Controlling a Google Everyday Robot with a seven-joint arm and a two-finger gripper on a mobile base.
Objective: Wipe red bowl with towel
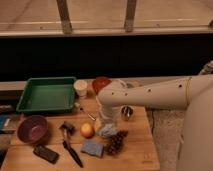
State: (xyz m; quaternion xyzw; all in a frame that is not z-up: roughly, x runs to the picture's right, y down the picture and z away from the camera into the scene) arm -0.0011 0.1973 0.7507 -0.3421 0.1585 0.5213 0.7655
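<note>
At the front edge of the wooden counter (137, 150) lie a blue sponge (92, 148) and a brown pine-cone-like cluster (116, 142), with a black-handled brush (70, 146) to their left. Just behind them sits an orange fruit (87, 130). Beside it is the towel (108, 131), a pale crumpled heap. The tool (104, 122) hangs directly over the towel's near-left part. I cannot tell whether it is open, closed, or already has the cloth.

A purple bowl (32, 129) stands well to the left, and a small metal cup (127, 112) sits just right of the tool. Farther back are the green tray (47, 80) and a white cup (80, 88). The red bowl (100, 83) stands at the rear of the counter, partly hidden by the arm.

The step in hand looks like taking up the towel; no wiping has begun. Next, the cloth needs a firm hold, a lift clear of the fruit and the metal cup, then a carry back to the bowl.

The white arm (150, 95) reaches in from the right, roughly level, bends at a rounded elbow in front of the bowl, and drops steeply to the tool.
</note>
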